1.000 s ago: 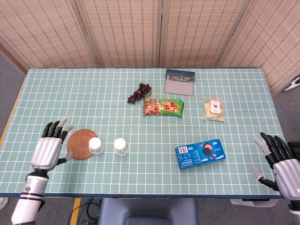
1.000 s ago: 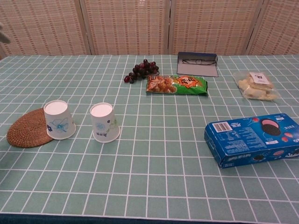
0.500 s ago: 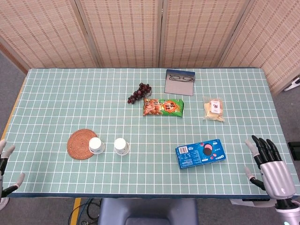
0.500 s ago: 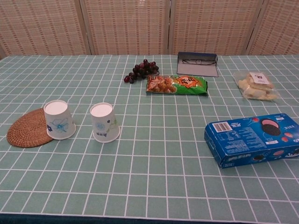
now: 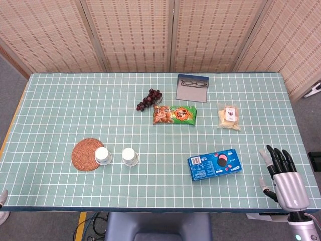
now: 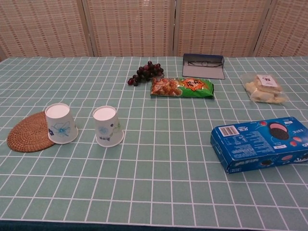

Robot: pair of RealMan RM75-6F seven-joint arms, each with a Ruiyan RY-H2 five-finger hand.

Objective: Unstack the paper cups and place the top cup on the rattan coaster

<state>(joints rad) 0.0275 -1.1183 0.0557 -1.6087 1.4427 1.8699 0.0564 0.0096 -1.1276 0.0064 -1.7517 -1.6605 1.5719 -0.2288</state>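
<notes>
A: Sitting upside down, one paper cup [image 6: 61,124] rests on the right edge of the rattan coaster [image 6: 29,132], overhanging it.

B: And the second paper cup [image 6: 108,126] stands inverted just beside it, on the checked tablecloth [image 6: 159,178].

A: Right hand [image 5: 284,175] hovers at the table's near right corner, fingers spread, holding nothing.

B: Left hand? Only a sliver at the head view's edge; can't tell its state.
</notes>
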